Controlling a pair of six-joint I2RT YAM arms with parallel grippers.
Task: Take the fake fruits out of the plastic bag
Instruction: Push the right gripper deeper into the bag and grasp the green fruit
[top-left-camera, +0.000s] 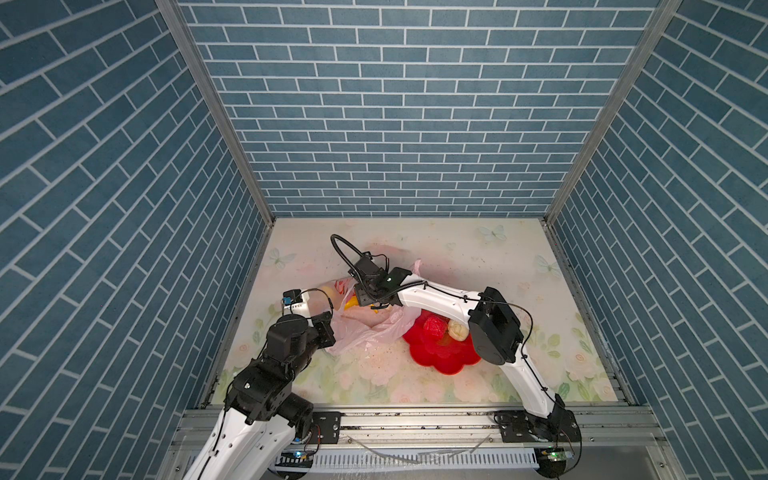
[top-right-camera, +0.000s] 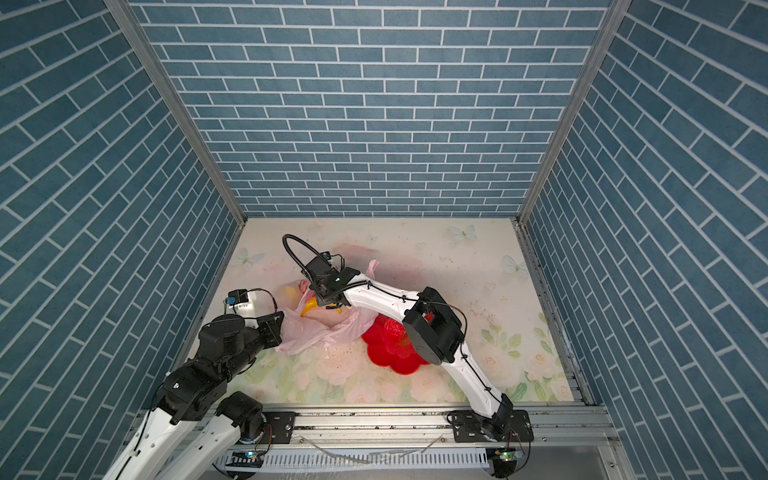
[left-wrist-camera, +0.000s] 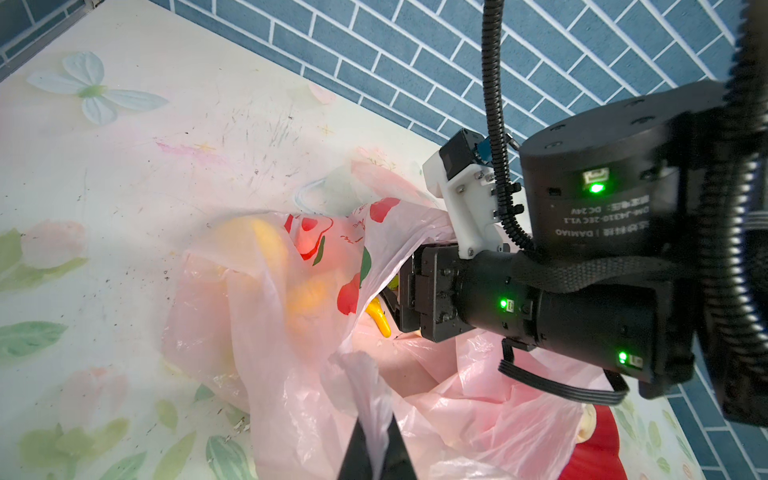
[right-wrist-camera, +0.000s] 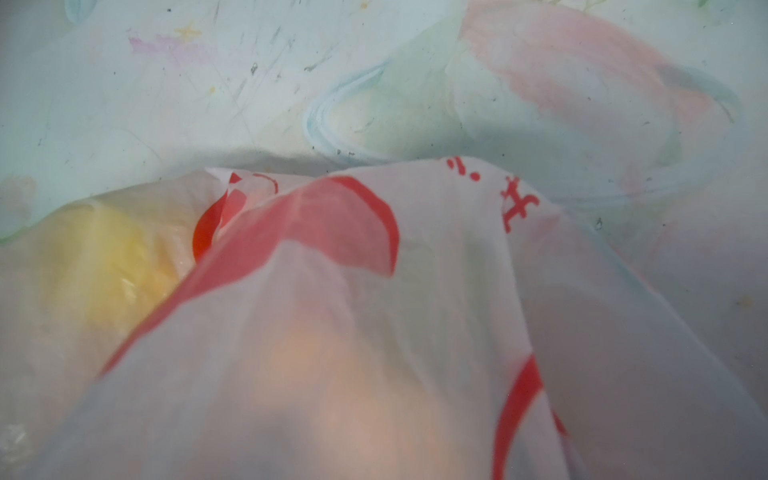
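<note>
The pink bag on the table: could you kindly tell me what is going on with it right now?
The left end effector is shut on a fold of the plastic bag. The right end effector reaches into the bag's mouth beside a banana; it is opening and grips nothing. A yellow fruit and an orange fruit show through the film. A red fruit and a cream fruit lie in the red dish.
</note>
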